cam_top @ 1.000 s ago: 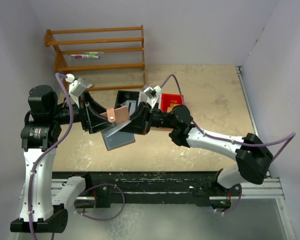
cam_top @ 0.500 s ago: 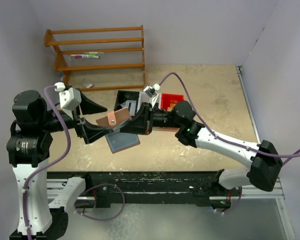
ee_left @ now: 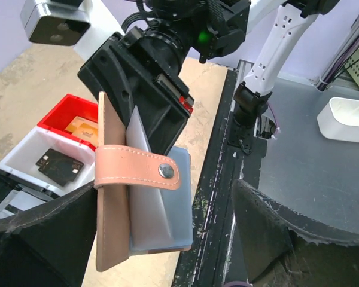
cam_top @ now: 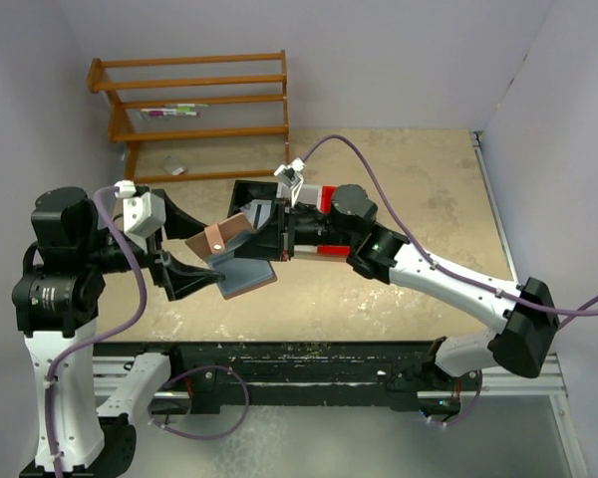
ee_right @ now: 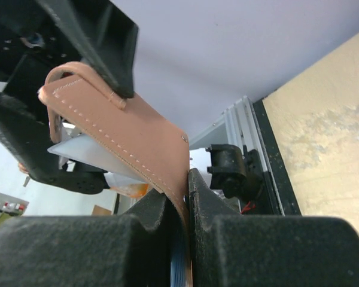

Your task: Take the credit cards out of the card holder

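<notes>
The card holder (cam_top: 222, 239) is pinkish-brown with a snap strap (ee_left: 137, 169) and light blue lining (ee_left: 164, 212), and it hangs open in the air over the table. My right gripper (cam_top: 279, 245) is shut on its back edge, and the leather is pinched between the black fingers (ee_right: 218, 209) of the right gripper (ee_right: 187, 179). My left gripper (cam_top: 205, 249) is open, one finger on each side of the holder and touching neither. In the left wrist view the left gripper (ee_left: 158, 206) straddles the holder widely. Any credit cards inside are hidden. A flat golden-orange card-like piece (ee_left: 84, 127) lies in the red bin.
A wooden rack (cam_top: 194, 110) stands at the back left. A black bin (cam_top: 251, 194), a red bin (cam_top: 337, 197) and a white bin (ee_left: 30, 152) holding a dark item sit behind the grippers. The black rail (cam_top: 309, 360) runs along the near edge.
My left gripper has opened wide and moved slightly toward the near side. The right arm has tilted the card holder, and the blue lining now hangs lower.
</notes>
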Robot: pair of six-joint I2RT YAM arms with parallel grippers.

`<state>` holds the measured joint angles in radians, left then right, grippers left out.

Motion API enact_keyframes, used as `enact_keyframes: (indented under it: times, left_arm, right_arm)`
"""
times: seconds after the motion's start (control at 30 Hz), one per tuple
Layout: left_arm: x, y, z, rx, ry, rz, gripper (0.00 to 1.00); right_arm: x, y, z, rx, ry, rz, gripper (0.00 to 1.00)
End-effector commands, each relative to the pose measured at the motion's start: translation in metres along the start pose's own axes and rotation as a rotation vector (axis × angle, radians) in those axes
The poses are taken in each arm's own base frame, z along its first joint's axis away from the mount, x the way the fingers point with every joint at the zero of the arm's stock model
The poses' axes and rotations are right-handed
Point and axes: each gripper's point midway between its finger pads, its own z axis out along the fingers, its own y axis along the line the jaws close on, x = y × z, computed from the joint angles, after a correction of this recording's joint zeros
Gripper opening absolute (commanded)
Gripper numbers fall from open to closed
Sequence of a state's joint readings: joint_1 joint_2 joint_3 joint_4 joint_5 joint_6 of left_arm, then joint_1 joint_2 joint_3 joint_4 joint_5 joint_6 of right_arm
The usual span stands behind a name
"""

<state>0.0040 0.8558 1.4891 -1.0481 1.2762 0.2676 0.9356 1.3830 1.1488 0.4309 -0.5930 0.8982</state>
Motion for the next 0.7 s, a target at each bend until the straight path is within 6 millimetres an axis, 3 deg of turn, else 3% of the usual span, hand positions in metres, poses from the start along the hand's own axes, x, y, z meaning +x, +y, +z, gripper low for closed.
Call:
enact_keyframes:
  times: [0.0,0.1,0.23,0.33,0.5,0.67]
  left_arm:
    - [0.0,-0.007,-0.001,0.024,-0.005,0.035,0.88]
    - [0.012,0.011,-0.001,-0.075,0.019,0.026,0.82]
    - [0.024,0.043,-0.002,-0.203,0.046,0.016,0.67]
    - [0.028,0.055,0.001,-0.215,0.053,-0.04,0.48]
    - [0.022,0.046,0.007,-0.134,0.034,-0.107,0.27]
    - [0.018,0.036,0.008,-0.1,0.014,-0.148,0.07]
  right_arm:
    - [-0.018,0.013,-0.001,-0.001,-0.035,-0.056,0.0]
    - [-0.028,0.016,-0.001,0.01,-0.064,-0.089,0.0]
    - [-0.031,0.026,0.001,-0.022,-0.059,-0.092,0.0]
    - [-0.031,0.033,0.003,-0.057,-0.036,-0.09,0.0]
    - [-0.014,0.038,0.003,-0.108,0.062,-0.041,0.01]
    - [-0.012,0.048,0.0,-0.173,0.068,-0.036,0.12]
